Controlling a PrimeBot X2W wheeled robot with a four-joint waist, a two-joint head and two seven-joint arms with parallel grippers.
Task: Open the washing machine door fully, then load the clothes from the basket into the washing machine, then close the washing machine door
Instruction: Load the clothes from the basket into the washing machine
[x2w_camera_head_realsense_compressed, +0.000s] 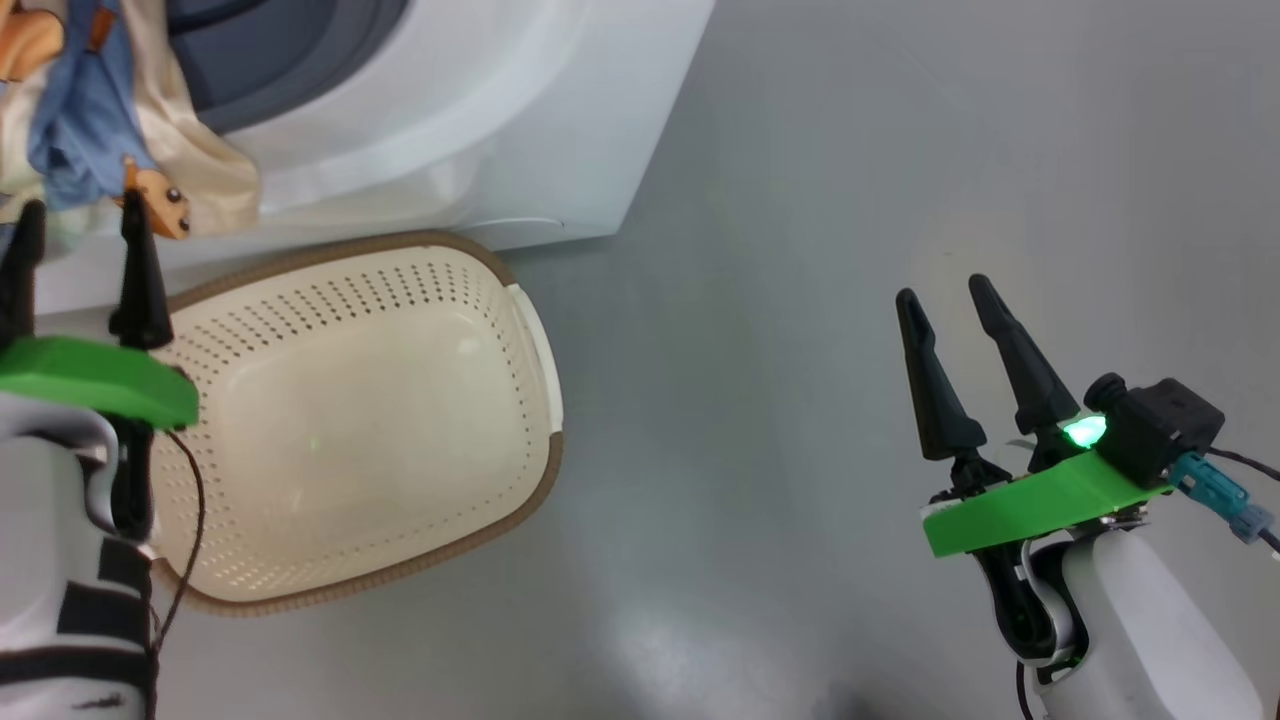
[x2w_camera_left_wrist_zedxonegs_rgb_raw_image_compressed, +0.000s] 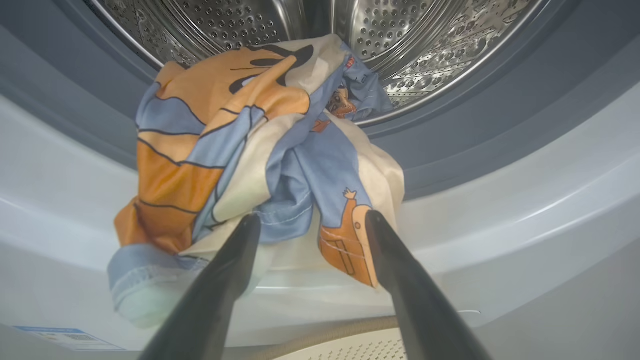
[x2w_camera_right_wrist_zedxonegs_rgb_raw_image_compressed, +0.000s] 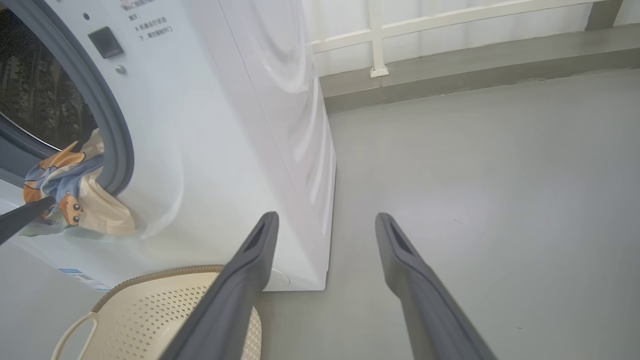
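One bundle of clothes (x2w_camera_left_wrist_zedxonegs_rgb_raw_image_compressed: 260, 150): draped over washing machine (x2w_camera_head_realsense_compressed: 480, 130) mouth, partly in drum, partly hanging outside.
Left gripper (x2w_camera_left_wrist_zedxonegs_rgb_raw_image_compressed: 312, 218): fingers spread, empty, at hanging cloth.
Right gripper (x2w_camera_head_realsense_compressed: 943, 288): fingers spread, empty, above floor.
Basket (x2w_camera_head_realsense_compressed: 540, 350): on floor, beside machine's front.

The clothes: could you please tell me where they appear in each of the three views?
Head view: the clothes hang at the upper left corner, above the basket.
Left wrist view: centre, spilling from the drum over the rubber seal.
Right wrist view: left edge, mid-height.
Shared landmark: the grey-blue rubber seal beside the clothes.
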